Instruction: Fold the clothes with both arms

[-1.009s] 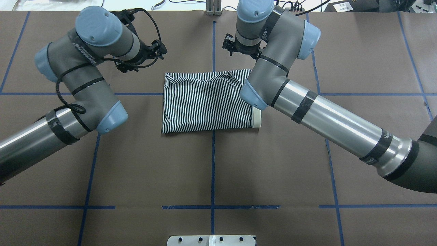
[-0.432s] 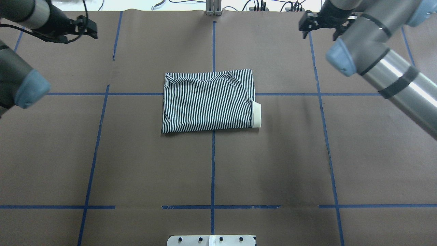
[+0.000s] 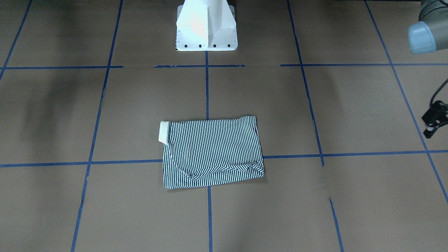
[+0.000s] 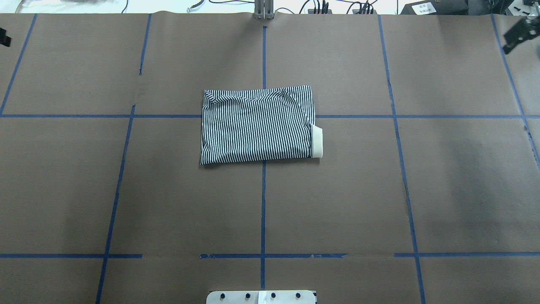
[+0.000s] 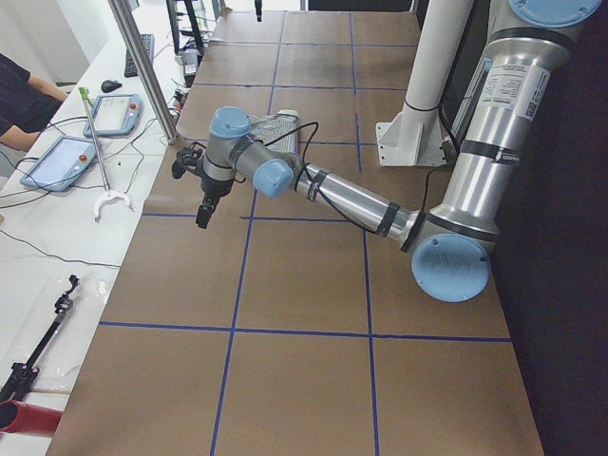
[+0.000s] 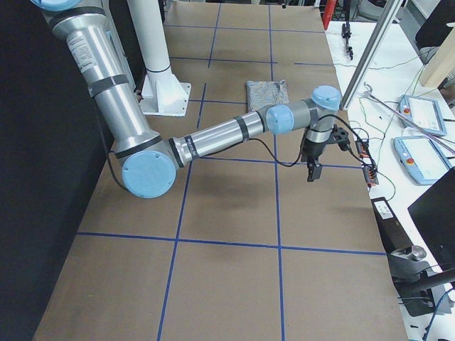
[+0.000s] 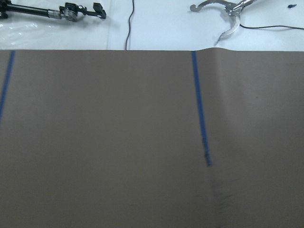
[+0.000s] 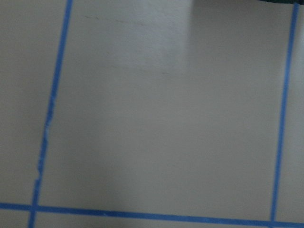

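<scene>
Nothing is legible: the label on the left arm and a black box's white sticker are too blurred.

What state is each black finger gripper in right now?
Left black two-finger gripper: empty; open.
Right black two-finger gripper: empty; likewise open.
Navy-and-white striped folded shirt lies apart from both.

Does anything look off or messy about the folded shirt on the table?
Slightly. The cream collar sticks out of the folded shirt on the robot's right side, and the far edge is rumpled with diagonal creases.
</scene>
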Robot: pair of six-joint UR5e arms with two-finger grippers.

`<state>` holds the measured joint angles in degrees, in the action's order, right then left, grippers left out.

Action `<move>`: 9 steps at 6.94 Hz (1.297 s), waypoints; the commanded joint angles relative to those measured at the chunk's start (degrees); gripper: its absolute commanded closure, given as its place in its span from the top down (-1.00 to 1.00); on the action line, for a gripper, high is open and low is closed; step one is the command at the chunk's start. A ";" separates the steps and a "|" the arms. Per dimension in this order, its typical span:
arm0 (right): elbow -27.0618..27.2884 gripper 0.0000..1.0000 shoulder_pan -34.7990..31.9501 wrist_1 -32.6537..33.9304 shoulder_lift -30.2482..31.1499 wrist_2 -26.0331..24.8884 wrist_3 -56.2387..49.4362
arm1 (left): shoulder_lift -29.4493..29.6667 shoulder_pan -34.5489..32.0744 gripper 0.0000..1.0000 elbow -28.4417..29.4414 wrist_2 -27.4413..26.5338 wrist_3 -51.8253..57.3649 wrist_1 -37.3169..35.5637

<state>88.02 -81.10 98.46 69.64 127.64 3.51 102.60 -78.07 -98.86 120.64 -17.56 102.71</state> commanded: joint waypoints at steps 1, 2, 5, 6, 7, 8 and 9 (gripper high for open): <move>0.13 1.00 -10.28 1.91 9.61 3.58 -21.03 | -5.10 -10.13 1.00 0.42 0.64 21.87 -3.55; 0.14 1.00 -12.57 1.83 12.51 3.93 -22.30 | -8.35 -11.47 1.00 0.25 3.34 24.65 -3.83; 4.16 1.00 -13.21 1.03 16.04 5.08 -18.99 | -14.17 -11.93 1.00 0.86 6.64 20.90 -1.72; 5.40 1.00 -13.21 1.03 19.19 5.43 -18.98 | -15.05 -11.93 1.00 1.47 6.88 20.90 -1.29; 5.58 1.00 -13.21 1.12 19.92 5.87 -17.24 | -15.84 -11.93 1.00 1.22 6.62 20.81 -1.63; 5.67 1.00 -13.21 1.03 20.80 7.61 -15.04 | -15.76 -11.84 1.00 1.22 6.62 20.81 -3.11; 5.33 1.00 -12.95 1.03 20.80 8.50 -14.85 | -15.68 -11.58 1.00 2.17 6.62 20.81 -3.47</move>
<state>93.49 -94.24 99.52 89.94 134.83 -12.41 86.96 -89.88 -97.40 127.30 3.27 99.99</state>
